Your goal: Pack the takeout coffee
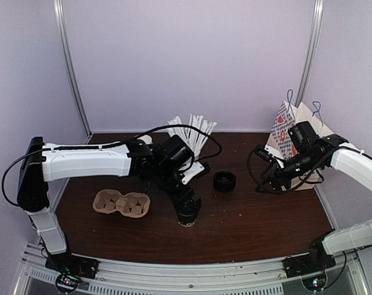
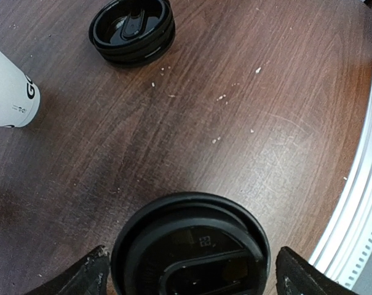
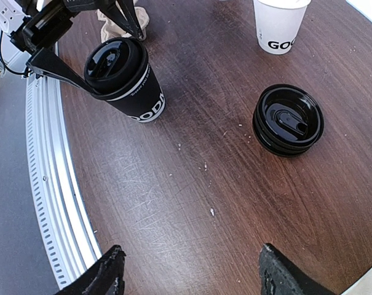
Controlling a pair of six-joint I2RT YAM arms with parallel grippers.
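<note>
— At the left side, where does the takeout coffee (image 3: 127,83) stand from the left gripper (image 2: 190,273)?
— Straight under it, upright on the table (image 1: 247,221), just right of the cardboard carrier (image 1: 121,203). The jaws are spread wide, one each side of the lid (image 2: 192,243), not pressing, I think.
— And the right gripper (image 3: 189,276)?
— Also spread, empty, well apart by the paper bag (image 1: 299,126). The left arm is nearer.

Left to right: cup carrier (image 1: 121,203), takeout coffee (image 3: 136,98), lid stack (image 1: 224,180) farther back.
</note>
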